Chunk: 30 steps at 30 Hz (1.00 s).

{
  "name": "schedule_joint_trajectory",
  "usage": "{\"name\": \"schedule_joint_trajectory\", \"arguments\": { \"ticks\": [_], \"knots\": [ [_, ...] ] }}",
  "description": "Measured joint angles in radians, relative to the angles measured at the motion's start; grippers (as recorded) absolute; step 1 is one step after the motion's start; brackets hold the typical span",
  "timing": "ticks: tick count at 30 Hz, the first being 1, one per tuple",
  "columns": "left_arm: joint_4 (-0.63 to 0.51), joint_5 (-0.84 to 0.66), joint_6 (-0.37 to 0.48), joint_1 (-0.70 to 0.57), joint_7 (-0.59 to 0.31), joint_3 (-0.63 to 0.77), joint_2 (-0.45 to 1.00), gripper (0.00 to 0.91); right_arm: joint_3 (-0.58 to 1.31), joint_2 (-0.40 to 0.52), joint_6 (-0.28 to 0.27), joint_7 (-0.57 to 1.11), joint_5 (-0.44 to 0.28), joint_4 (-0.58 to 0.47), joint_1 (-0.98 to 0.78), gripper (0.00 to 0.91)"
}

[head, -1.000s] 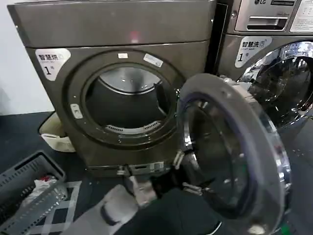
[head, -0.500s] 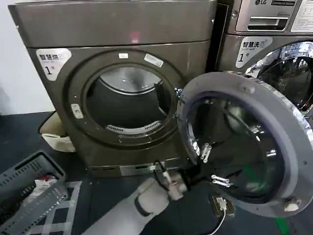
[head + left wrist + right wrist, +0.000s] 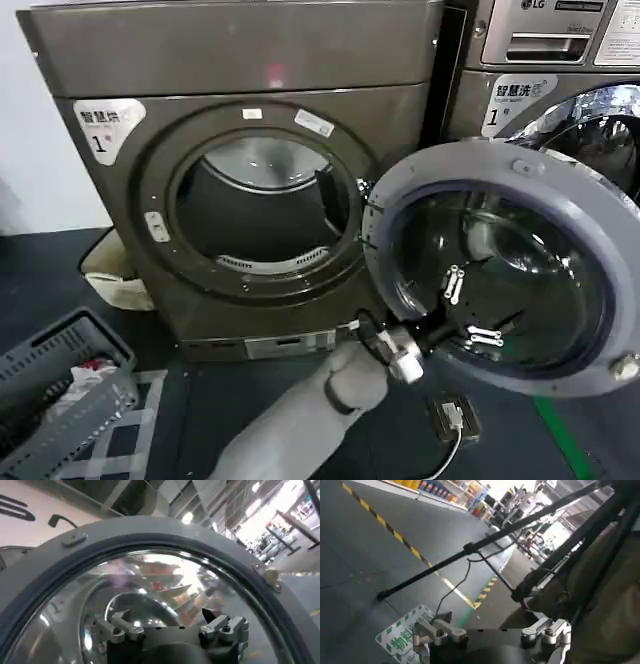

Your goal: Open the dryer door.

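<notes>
My left gripper (image 3: 452, 312), fingers spread, rests against the chrome-ringed, dark-glass round dryer door (image 3: 590, 250), swung wide from the bronze-grey dryer (image 3: 230, 60); opening looks done.

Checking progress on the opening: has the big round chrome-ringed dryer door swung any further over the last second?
Yes. The round chrome-ringed dryer door has swung wider, away from the bronze-grey dryer and toward the LG machine, pushed by the left hand.

A white sticker (image 3: 107, 125) at the upper left corner of the dryer (image 3: 230, 60) front reads "1" under Chinese characters. The neighbouring machine (image 3: 545, 60) carries "LG" on its top panel and a similar "1" sticker (image 3: 517, 103).
</notes>
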Motion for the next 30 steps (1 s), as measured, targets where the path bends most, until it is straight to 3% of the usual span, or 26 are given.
{"name": "schedule_joint_trajectory", "arguments": {
  "ticks": [8,17,22,30],
  "knots": [
    [0.131,0.122,-0.034,-0.048,-0.06,-0.012,-0.108,0.907,0.012,0.047,0.009,0.003,0.018,0.017,-0.007,0.907],
    [0.244,0.197,0.042,-0.077,-0.126,-0.04,-0.174,0.907,0.012,0.071,0.009,0.004,0.022,0.026,-0.008,0.907],
    [0.26,0.208,0.098,-0.075,-0.15,-0.051,-0.174,0.907,0.012,0.07,0.009,0.006,0.025,0.026,-0.008,0.907],
    [0.267,0.199,0.103,-0.076,-0.147,-0.055,-0.174,0.907,0.006,0.071,0.008,0.007,0.026,0.029,-0.004,0.907]
  ]
}}
